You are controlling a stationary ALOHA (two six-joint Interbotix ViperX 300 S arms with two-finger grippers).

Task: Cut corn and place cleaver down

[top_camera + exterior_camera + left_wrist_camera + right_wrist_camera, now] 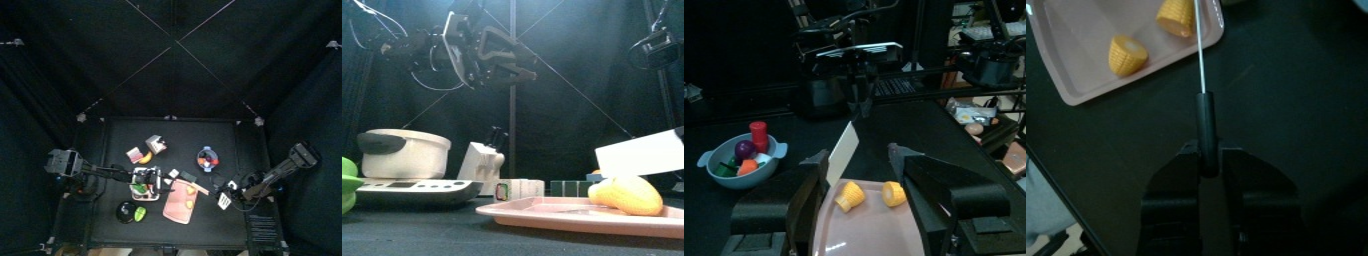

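On the pink cutting board (1093, 60) lie two stubby pieces of corn (1129, 55), apart from each other, so the cut looks done. The right gripper (1205, 165) is clamped on the dark handle of the cleaver (1203, 70), whose pale blade hangs edge-on just off the board. The cleaver looks light, stiff and slick plastic (a toy, I judge), best held by the handle and laid flat. The left gripper (865, 185) hovers above the board, jaws wide apart.

corn (869, 194): two pieces apart on cutting board (871, 233) | cleaver (1204, 60): over board's edge, beside the pieces | bowl (743, 163): beside board, holding small items
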